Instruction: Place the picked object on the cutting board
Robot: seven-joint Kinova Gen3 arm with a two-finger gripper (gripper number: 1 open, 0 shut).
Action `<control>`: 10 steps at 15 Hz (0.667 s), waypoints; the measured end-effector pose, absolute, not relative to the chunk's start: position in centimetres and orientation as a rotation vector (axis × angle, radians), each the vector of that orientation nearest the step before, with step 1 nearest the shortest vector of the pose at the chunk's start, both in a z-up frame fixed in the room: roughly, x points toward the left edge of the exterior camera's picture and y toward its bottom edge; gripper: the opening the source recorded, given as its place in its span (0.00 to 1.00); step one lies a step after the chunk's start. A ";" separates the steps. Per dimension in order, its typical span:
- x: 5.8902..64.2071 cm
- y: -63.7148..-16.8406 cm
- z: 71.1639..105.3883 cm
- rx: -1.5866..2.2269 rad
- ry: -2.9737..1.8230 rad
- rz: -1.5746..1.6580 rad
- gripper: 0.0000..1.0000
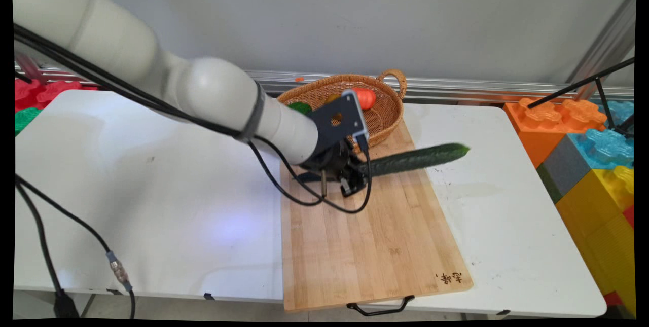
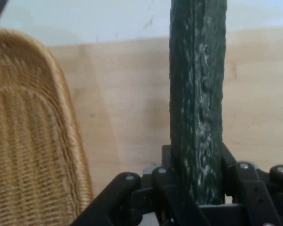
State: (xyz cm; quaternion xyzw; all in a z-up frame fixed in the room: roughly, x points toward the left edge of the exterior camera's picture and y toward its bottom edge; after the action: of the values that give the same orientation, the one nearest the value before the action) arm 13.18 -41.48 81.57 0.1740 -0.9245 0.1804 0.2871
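The gripper (image 1: 355,177) is clamped partway along a long dark green cucumber (image 1: 418,158), which juts out sideways toward the right, held clear above the far part of the wooden cutting board (image 1: 375,246) on the white counter (image 1: 152,190). In the hand view the cucumber (image 2: 198,108) runs straight up from between the closed fingers (image 2: 172,188), its bumpy skin showing plainly.

It looks stiff enough to hold its own line, since it does not droop, but being gripped off-centre it likely acts as a lever (the free length is most of it). A hold nearer the middle would probably balance better. The skin looks slick, and the flesh could bruise or snap under a hard squeeze.

Just behind the gripper stands a wicker basket (image 1: 388,109) with an orange-red vegetable (image 1: 366,98) and something green (image 1: 300,107) in it. Big coloured blocks (image 1: 588,154) stand at the right.
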 end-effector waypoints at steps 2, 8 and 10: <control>12.9 -41.9 79.5 0.472 -2.502 0.476 0.00; 12.9 -42.2 76.4 0.511 -2.555 0.459 0.00; 12.9 -42.1 75.7 0.519 -2.567 0.450 1.00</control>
State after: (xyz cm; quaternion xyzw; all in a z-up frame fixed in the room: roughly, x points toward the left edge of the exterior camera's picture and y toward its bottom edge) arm 12.91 -42.07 75.72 0.1897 -0.9378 0.1645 0.2397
